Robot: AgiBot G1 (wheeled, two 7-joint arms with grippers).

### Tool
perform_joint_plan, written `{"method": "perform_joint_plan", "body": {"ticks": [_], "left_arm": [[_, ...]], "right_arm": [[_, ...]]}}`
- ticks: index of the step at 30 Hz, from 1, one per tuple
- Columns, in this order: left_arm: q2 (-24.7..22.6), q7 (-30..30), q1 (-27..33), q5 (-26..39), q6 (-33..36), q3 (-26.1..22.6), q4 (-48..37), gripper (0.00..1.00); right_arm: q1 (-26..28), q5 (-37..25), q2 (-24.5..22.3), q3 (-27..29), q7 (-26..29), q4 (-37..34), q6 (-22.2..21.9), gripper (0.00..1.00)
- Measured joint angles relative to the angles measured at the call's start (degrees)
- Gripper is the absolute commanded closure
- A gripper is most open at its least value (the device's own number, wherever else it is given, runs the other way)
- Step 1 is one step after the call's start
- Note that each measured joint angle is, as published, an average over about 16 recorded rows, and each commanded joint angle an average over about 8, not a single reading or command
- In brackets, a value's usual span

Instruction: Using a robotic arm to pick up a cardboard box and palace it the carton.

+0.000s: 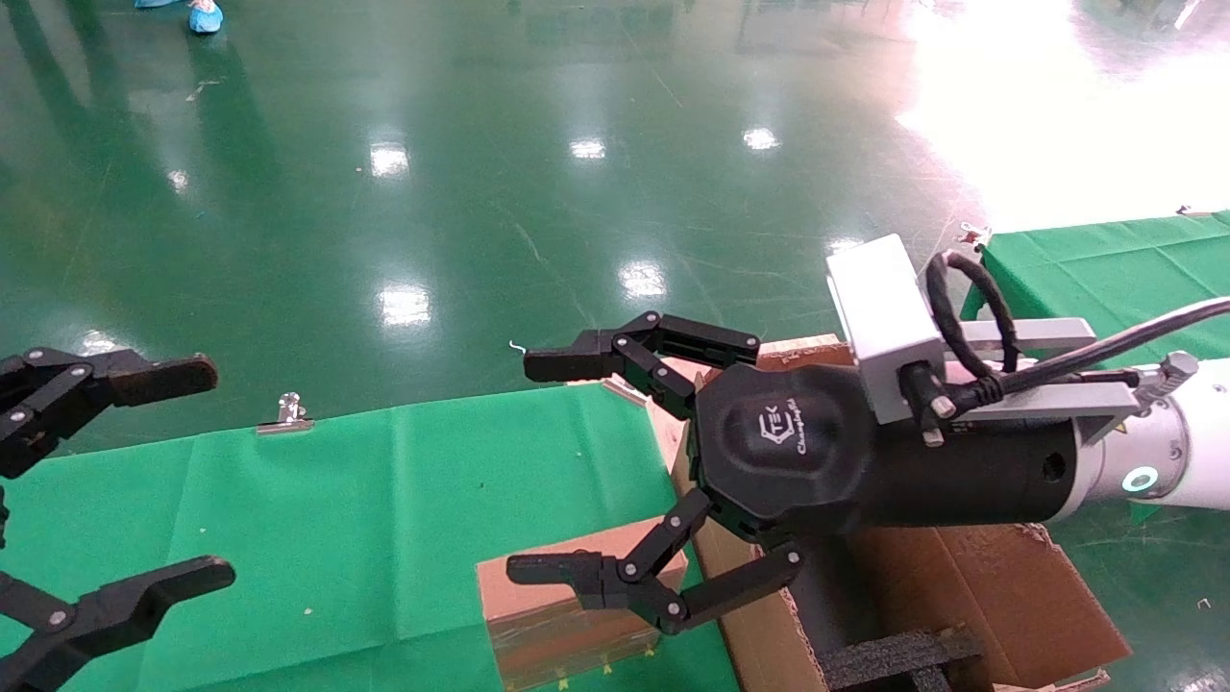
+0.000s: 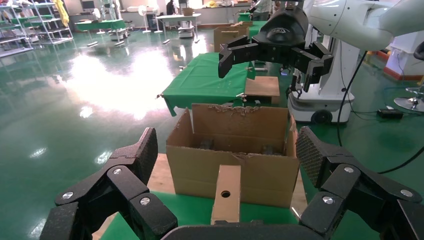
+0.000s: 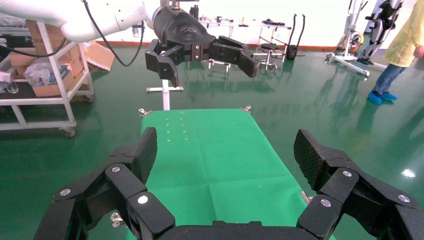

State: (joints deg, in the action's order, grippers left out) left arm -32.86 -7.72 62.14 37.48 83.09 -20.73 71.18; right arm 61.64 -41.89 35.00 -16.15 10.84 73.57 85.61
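Note:
The small brown cardboard box stands on the green table, against the left side of the carton. In the left wrist view the box shows a round hole, with the carton behind it. Black foam lies inside the carton. My right gripper, on the white robotic arm, is open and empty, hovering above the box and the carton's left wall. My left gripper is open and empty at the left edge, over the table.
A metal clip holds the cloth at the table's far edge. A second green table stands at the far right. Shiny green floor lies beyond. The carton's flap edges are torn.

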Motion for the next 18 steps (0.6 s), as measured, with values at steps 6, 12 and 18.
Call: {"method": "perform_joint_plan", "body": {"ticks": [6,12,18], "left_arm": [[0.0,0.0,0.0,0.0,0.0,0.0,0.0,0.0],[0.0,0.0,0.0,0.0,0.0,0.0,0.0,0.0],[0.0,0.0,0.0,0.0,0.0,0.0,0.0,0.15]], "right_arm": [[0.0,0.0,0.0,0.0,0.0,0.0,0.0,0.0],[0.0,0.0,0.0,0.0,0.0,0.0,0.0,0.0],[0.0,0.0,0.0,0.0,0.0,0.0,0.0,0.0]]}}
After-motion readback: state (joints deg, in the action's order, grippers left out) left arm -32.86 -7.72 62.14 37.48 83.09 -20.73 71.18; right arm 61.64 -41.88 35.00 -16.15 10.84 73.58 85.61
